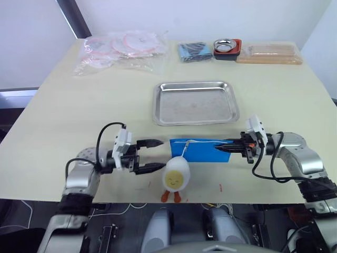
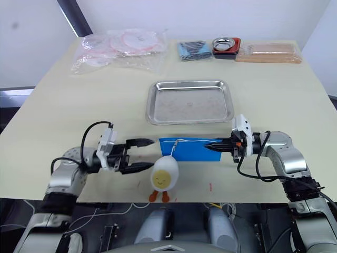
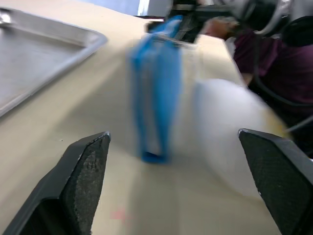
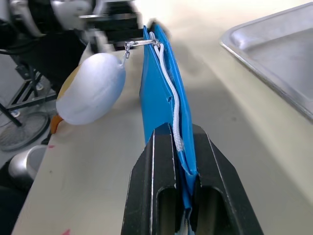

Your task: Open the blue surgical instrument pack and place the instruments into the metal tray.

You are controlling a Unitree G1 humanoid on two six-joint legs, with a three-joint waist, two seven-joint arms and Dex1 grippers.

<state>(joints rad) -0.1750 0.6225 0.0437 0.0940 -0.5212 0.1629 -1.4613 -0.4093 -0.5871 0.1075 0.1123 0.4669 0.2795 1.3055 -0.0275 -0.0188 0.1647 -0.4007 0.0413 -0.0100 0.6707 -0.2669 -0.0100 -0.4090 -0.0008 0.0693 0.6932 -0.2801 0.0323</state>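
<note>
Pack: the flat bright-blue rectangular fabric instrument pack is held up on edge by the right claw above the front part of the pale wooden bench, just in front of the large shiny steel rectangular tray, between the two claws. A white cord runs along its top edge.

Right claw: the right claw is pressed together on the pack's right end; in the right wrist view the two black fingers squeeze the blue fabric and the cord between them.

Left claw: the left claw is spread wide, one finger above the other, just beside the pack's left end and apart from it. In the left wrist view the pack's blue edge stands between the two black fingers, further off.

Egg toy: a white egg-shaped toy with a yellow face and orange feet hangs by a small metal clip from the pack's left end, in the air over the front edge of the bench, just right of the left claw's lower finger.

Arms: both forearms lie low over the front of the bench and point inward toward each other, the left from the left corner, the right from the right.

Tray: empty, well apart from both claws.

Back of bench: clear plastic bags with pink-and-white discs, a darker blue folded bundle, a small round metal bowl on a red base, and a clear flat box.
</note>
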